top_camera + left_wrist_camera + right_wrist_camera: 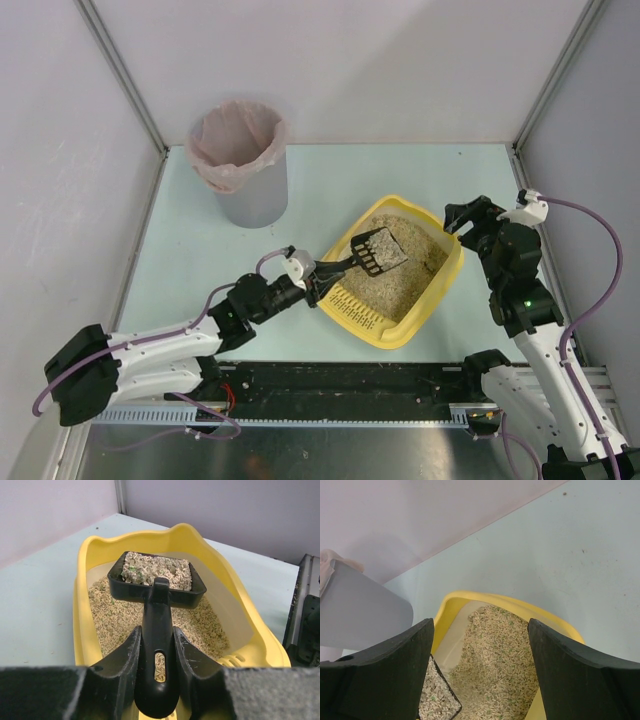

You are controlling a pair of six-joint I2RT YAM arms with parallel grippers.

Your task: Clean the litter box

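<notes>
Yellow plastic, the litter box [456,262] sits on the worktop [190,250] right of centre, turned at an angle, with its slotted grille edge toward the arms' bases. Beige litter [415,275] covers its floor. The left fingers [125,662] are narrowed onto the handle of a black scoop [155,580], one on each side, holding it. The scoop's head hangs over the litter inside the box, roughly level, filled with pellets and a few green flecks. The right fingers [385,672] stand wide apart with nothing between them, hovering just above the box's far right rim. A grey bin [250,195] with a pink liner stands at the far left, well apart from the box.
</notes>
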